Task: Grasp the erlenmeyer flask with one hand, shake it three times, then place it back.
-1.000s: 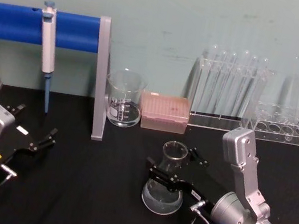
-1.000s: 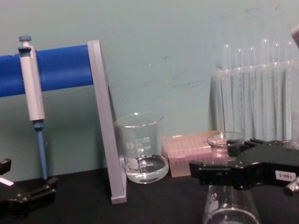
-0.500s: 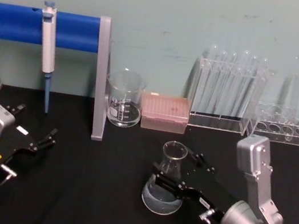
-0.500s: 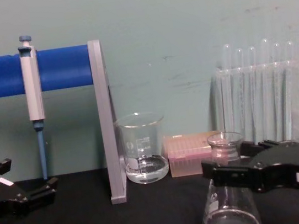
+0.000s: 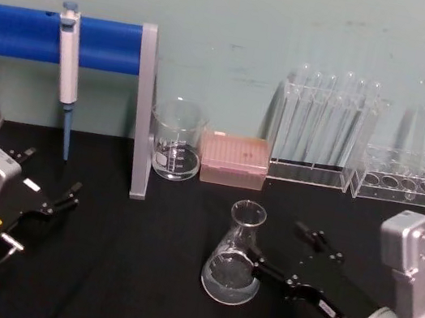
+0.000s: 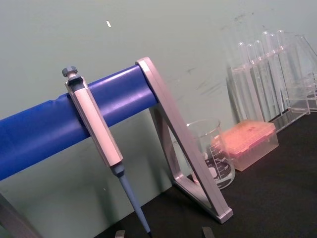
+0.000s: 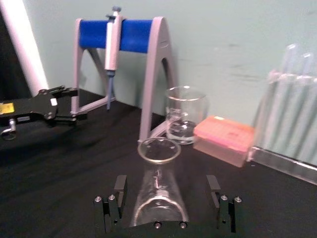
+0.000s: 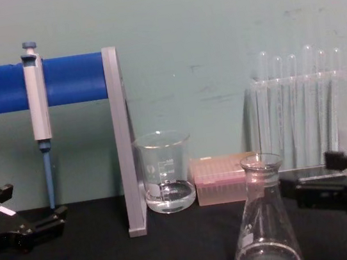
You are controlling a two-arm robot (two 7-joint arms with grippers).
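Two grippers show, and neither is holding anything. The right gripper (image 5: 288, 255) sits low over the counter (image 5: 142, 278) with its flat black fingers spread wide, just to the right of the flask (image 5: 235, 254); from its own wrist camera the two fingertips (image 7: 120, 184) flank the lower glass with clear gaps on both sides, so nothing is clamped. Seen from the chest, the same gripper (image 8: 311, 189) lies beside the flask (image 8: 264, 221) at about neck height and apart from it.

The flask stands upright on its wide base on the black counter, a little clear liquid pooled at the bottom, neck and flared lip free. Behind it stand a beaker (image 5: 175, 141), a pink tip box (image 5: 234, 159) and clear racks of test tubes (image 5: 325, 129). Farther left, a pipette (image 5: 67, 67) hangs on a blue-barred stand (image 5: 53, 36).

The left gripper (image 5: 50, 184) rests parked and open at the counter's left edge, well apart from the glassware.

Judging by this layout alone, either the grasp is not yet made or the flask is already set back; the pictures cannot settle which. If the shaking is done, only the arm's retreat remains.
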